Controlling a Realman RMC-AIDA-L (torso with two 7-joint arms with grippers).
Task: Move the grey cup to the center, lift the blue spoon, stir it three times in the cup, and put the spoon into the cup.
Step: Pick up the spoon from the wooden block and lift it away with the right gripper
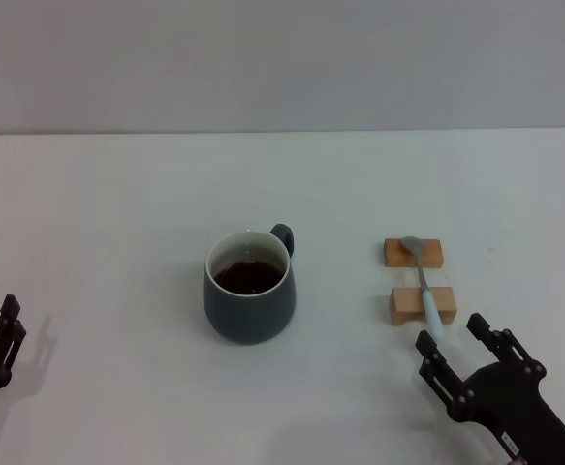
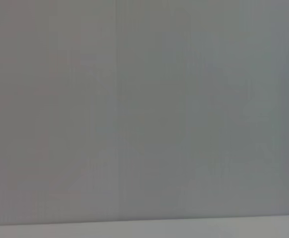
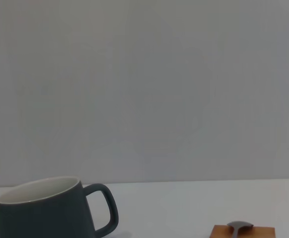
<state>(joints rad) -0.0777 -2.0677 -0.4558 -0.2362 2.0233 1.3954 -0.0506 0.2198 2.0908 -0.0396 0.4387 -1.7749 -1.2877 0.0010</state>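
The grey cup (image 1: 249, 288) stands near the middle of the white table, handle toward the back right, with dark liquid inside; it also shows in the right wrist view as the grey cup (image 3: 47, 208). The blue spoon (image 1: 423, 284) lies across two tan wooden blocks, metal bowl on the far block, pale handle pointing to the front edge. My right gripper (image 1: 454, 341) is open just in front of the spoon's handle tip, low over the table. My left gripper (image 1: 9, 320) rests at the front left edge, far from the cup.
Two tan wooden blocks (image 1: 413, 253) (image 1: 420, 306) carry the spoon to the right of the cup; the far block (image 3: 242, 232) shows in the right wrist view. The table (image 1: 117, 213) runs back to a grey wall. The left wrist view holds only wall and a strip of the table.
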